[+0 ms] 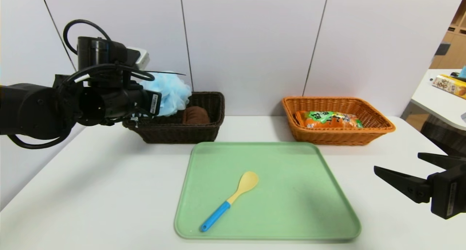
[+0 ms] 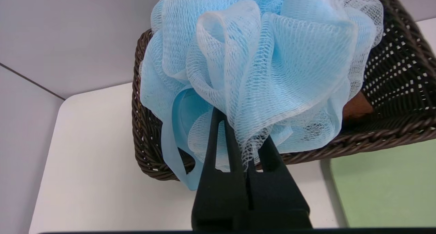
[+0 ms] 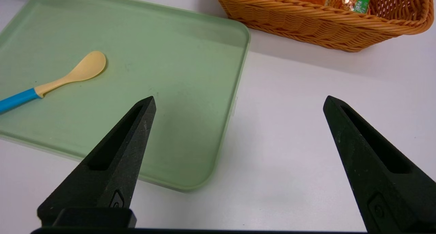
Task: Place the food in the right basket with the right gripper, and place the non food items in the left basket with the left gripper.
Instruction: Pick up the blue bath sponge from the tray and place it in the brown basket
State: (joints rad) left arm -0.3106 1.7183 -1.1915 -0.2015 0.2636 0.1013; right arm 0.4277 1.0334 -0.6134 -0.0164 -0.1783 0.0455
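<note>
My left gripper is shut on the light blue mesh pouf, holding it over the left end of the dark brown basket. In the head view the pouf shows just past the left wrist, above that basket. The rolled brown towel lies inside the dark basket. The spoon, yellow bowl and blue handle, lies on the green tray. The orange snack bag lies in the orange-tan basket. My right gripper hangs open and empty near the table's right edge, beside the tray.
The green tray takes up the middle of the white table. The grey wall panels stand right behind both baskets. A second table with a snack box is off to the far right.
</note>
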